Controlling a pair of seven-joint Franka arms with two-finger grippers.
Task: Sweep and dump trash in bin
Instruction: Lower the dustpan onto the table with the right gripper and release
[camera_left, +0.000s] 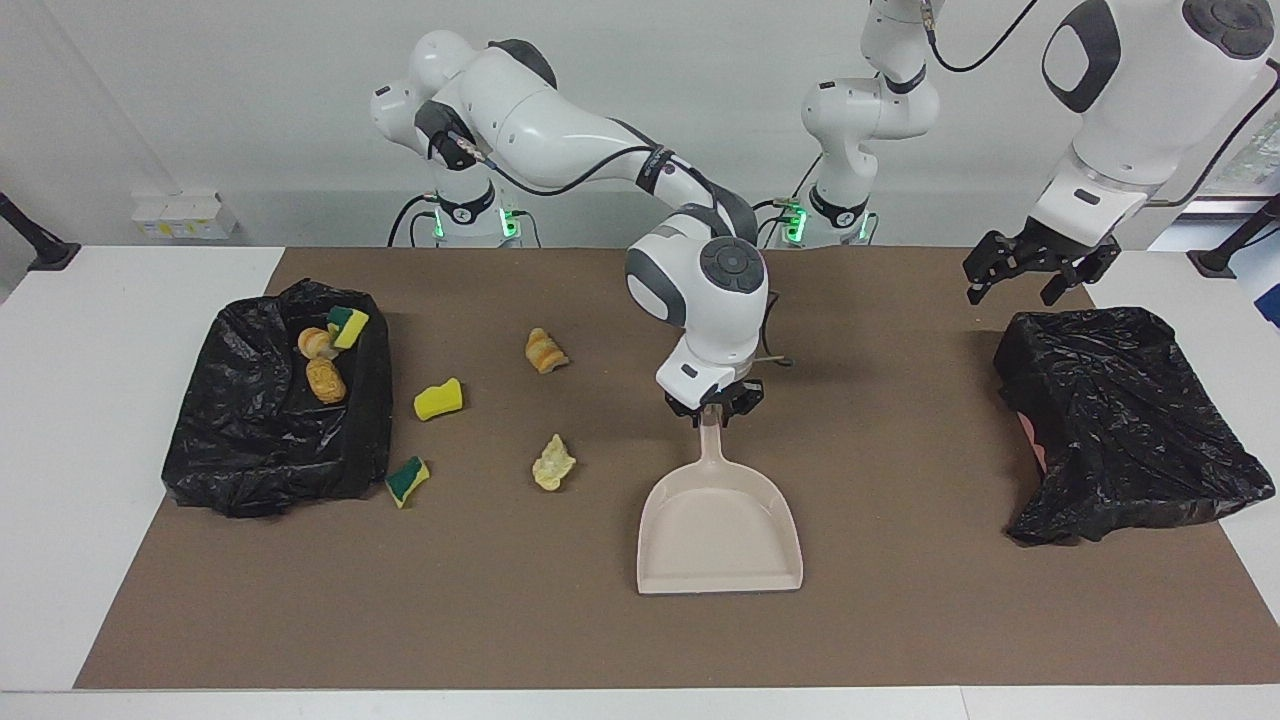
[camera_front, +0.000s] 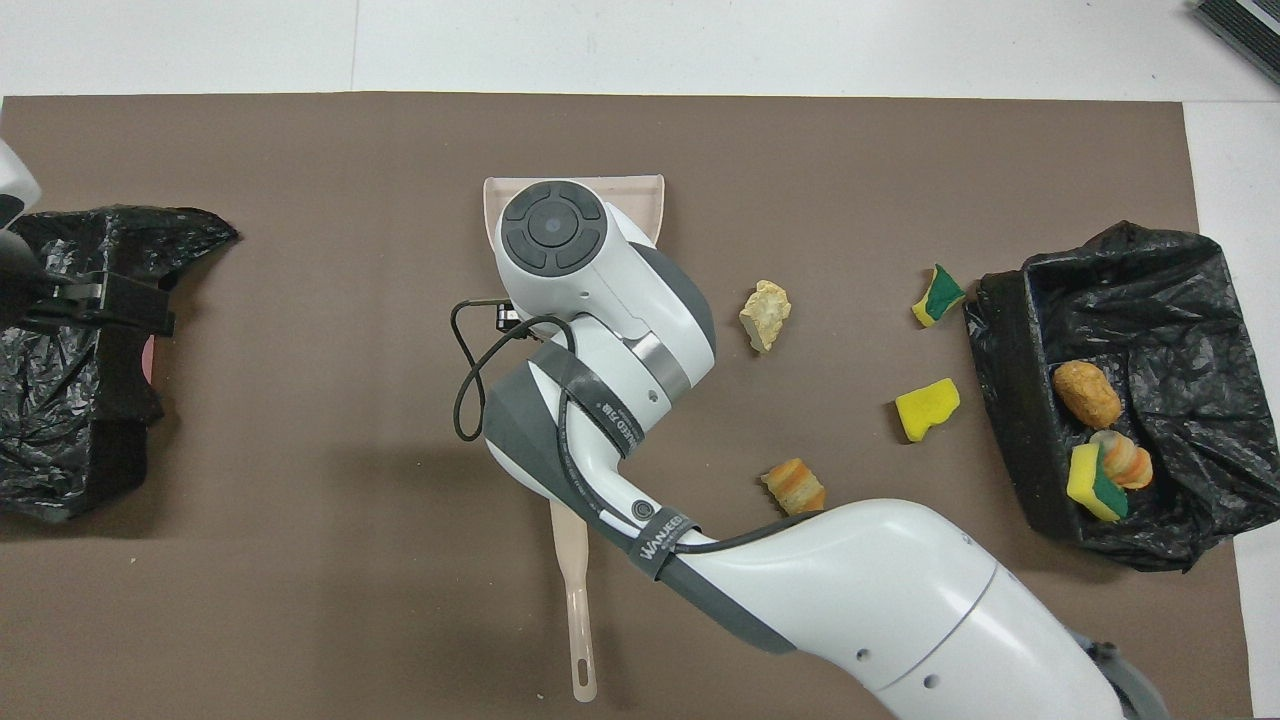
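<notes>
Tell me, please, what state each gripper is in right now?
Left gripper: open, empty, above the bag.
Right gripper: at the dustpan handle; whether open or closed cannot be told.

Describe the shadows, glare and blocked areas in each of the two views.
Facing view: light is even, with soft shadows on the mat under the right arm and beside the dustpan; small highlights shine on the bin bag. Overhead view: the right arm hides most of the dustpan and part of the brush; a broad soft shadow lies beside it; the bag glints.
</notes>
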